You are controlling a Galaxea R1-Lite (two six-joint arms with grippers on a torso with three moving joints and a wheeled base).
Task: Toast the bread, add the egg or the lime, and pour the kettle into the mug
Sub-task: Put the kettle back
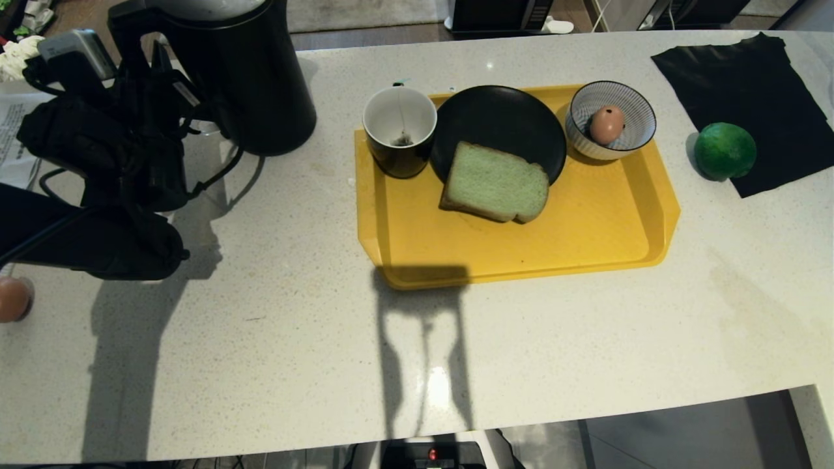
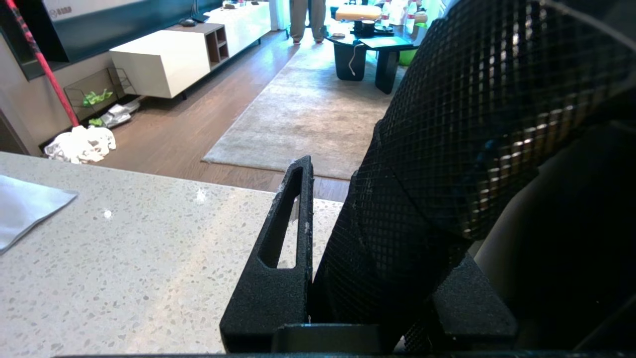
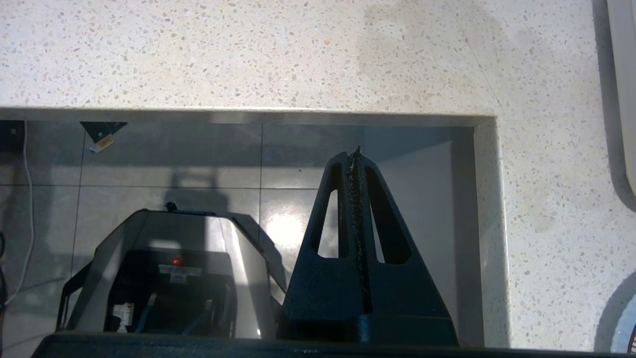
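Gripping step: the pour was in hand, judged from the left arm at the kettle while bread and egg already sat served on the tray.
Counter (image 1: 273, 365): pale speckled stone, carrying everything.
Kettle (image 1: 244, 71): tall matte black jug at the far left, upright on the counter, well left of the tray.
Tray (image 1: 586, 241): yellow, at the middle, holding plate, mug and bowl.
Black cloth (image 1: 749, 71): far right, with the lime (image 1: 724, 151) resting on its near edge, apart from the tray.
Plate (image 1: 502, 117): black, the pale green bread (image 1: 495, 184) leaning over its near rim onto the tray.
Left gripper (image 2: 357, 278): at the kettle's left side, fingers (image 2: 283, 238) clamped around the textured black handle (image 2: 447, 164).
Mug (image 1: 399, 130): far left corner of the tray, touching the plate, tea bag inside, no water showing.
Bowl (image 1: 642, 127): striped, right of the plate, cradling the egg (image 1: 606, 124).
Right gripper (image 3: 357, 233): parked off the counter's near edge, fingers pressed together, empty.
Next move: probably lift the kettle, carry it right to above the mug, then tip slowly.
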